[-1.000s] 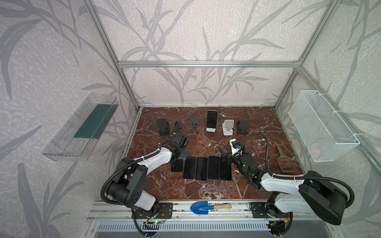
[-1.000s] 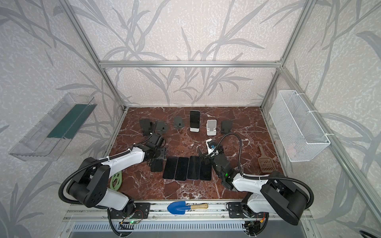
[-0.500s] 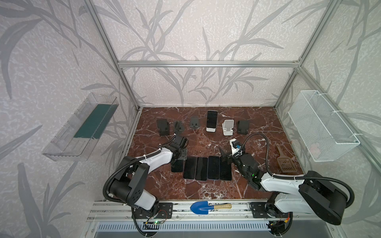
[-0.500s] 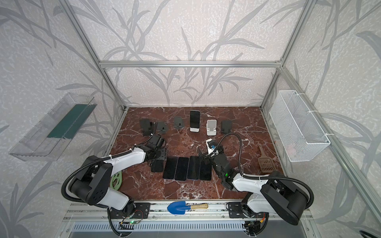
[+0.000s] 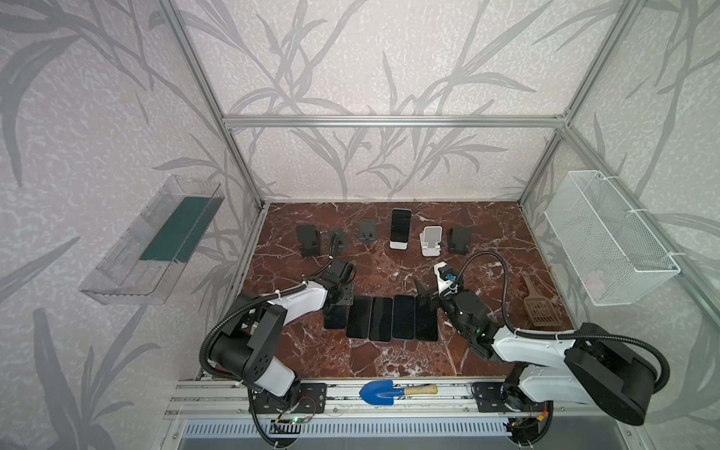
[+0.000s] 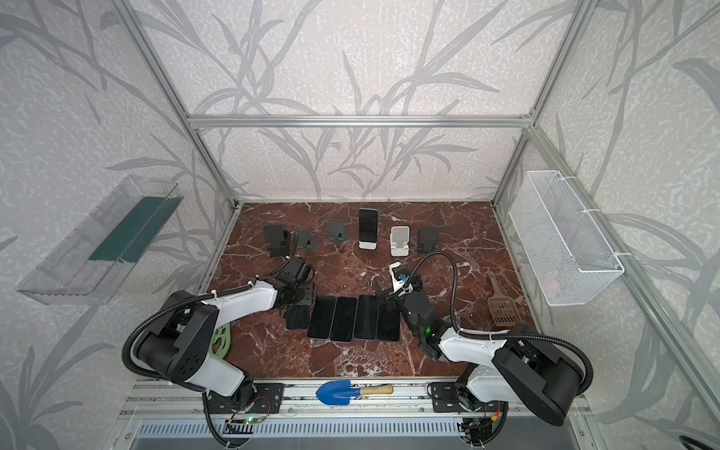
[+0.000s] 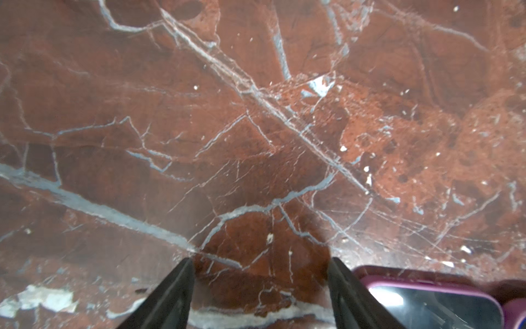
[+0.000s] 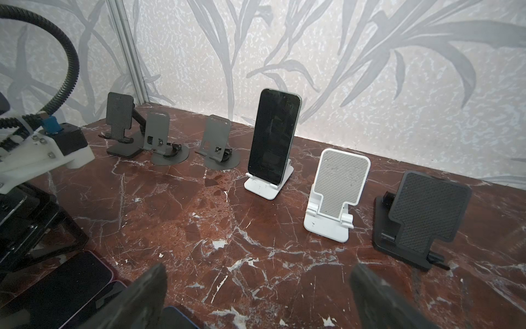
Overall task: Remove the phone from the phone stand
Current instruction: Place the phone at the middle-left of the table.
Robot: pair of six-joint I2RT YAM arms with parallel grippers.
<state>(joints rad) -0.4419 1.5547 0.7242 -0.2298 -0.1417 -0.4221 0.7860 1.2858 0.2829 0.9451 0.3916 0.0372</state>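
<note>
A dark phone [image 5: 400, 228] leans upright in a white phone stand [image 5: 399, 245] at the back of the marble floor; both top views and the right wrist view show the phone [image 8: 273, 136] and the stand [image 8: 267, 186]. My right gripper [image 8: 259, 267] is open and empty, low over the floor, facing the phone from well in front. In a top view it [image 5: 422, 294] sits at the right end of a row of flat phones [image 5: 389, 323]. My left gripper [image 7: 260, 265] is open over bare marble, beside a purple-cased phone [image 7: 432, 307].
Empty stands flank the phone: black [image 5: 307, 239], grey [image 5: 337, 238], grey [image 5: 368, 230], white [image 5: 430, 241], black [image 5: 459, 239]. A brown scoop [image 5: 537, 307] lies at the right and a blue trowel [image 5: 389, 391] on the front rail. A wire basket [image 5: 607, 237] and a clear tray [image 5: 156, 241] hang on the side walls.
The left arm's elbow has shifted slightly; its gripper stays at the left end of the phone row. The right arm has not moved.
</note>
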